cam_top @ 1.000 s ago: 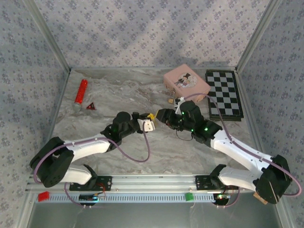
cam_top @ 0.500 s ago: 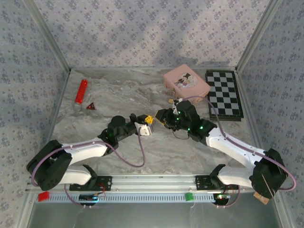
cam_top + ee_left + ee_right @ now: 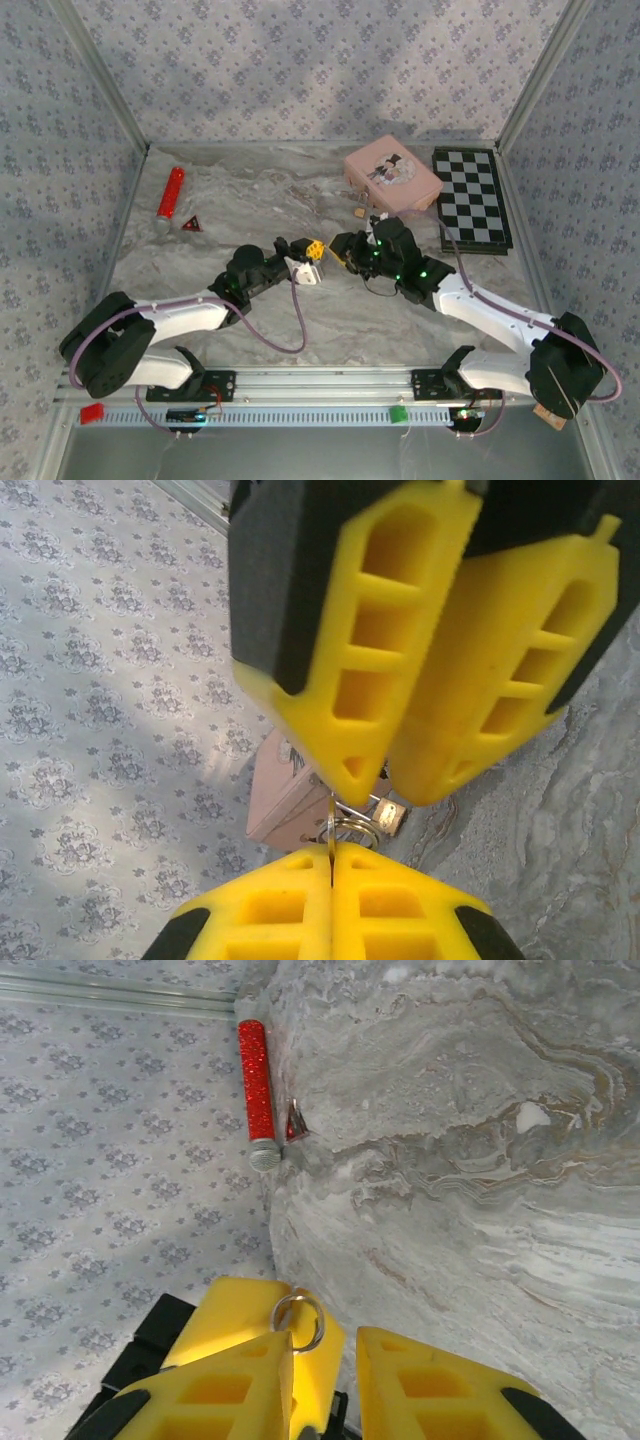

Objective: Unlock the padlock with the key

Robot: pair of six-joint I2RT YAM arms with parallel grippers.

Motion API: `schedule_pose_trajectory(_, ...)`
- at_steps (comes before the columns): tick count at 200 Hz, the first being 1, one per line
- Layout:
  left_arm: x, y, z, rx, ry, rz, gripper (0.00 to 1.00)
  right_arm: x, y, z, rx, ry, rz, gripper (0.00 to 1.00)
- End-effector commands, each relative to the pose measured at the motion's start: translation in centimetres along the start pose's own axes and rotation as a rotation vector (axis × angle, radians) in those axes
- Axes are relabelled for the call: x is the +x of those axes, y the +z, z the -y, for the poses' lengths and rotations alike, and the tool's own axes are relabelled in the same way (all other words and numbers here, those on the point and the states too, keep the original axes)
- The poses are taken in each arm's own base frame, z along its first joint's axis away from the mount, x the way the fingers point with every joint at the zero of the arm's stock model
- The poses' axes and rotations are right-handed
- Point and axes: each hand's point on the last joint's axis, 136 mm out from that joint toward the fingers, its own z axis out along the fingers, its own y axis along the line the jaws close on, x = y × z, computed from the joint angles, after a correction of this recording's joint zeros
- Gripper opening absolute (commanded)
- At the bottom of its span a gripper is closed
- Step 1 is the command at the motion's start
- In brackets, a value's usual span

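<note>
Item 1, padlock: tiny, brass-coloured. It lies on the table just beside the near left corner of the pink box, apart from both tools. The left wrist view has it past the key ring.

Item 2, left tool: mid-table. Its yellow fingers are pressed together and clamped on the key, a thin metal strip standing out of the seam with the key ring at its top.

Item 3, right tool: tip to tip with the left tool. Its fingers stand narrowly apart, with nothing seen gripped; the key ring sits at one fingertip.

Item 4, surroundings: chessboard at the far right, beside the pink box. Red glitter tube and small red triangle at the far left.
</note>
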Motion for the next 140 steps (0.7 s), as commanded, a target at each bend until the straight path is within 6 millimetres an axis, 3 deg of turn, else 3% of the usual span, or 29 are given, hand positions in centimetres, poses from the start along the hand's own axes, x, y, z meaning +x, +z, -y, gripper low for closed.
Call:
schedule_pose_trajectory(1, -0.6, 0.1, 0.0, -0.001, 0.020, 0.030, 0.00, -0.3, -0.5, -1.8, -0.066, 0.005, 0.009, 0.24)
schedule_pose_trajectory(105, -0.9, 0.2, 1.6, 0.069, 0.035, 0.042, 0.00, 0.0, 0.8, -1.5, -0.059, 0.019, -0.019, 0.24)
schedule_pose_trajectory(140, -0.8, 0.2, 1.8, 0.075, 0.037, 0.038, 0.00, 0.2, 1.1, -1.1, -0.046, 0.019, -0.029, 0.20)
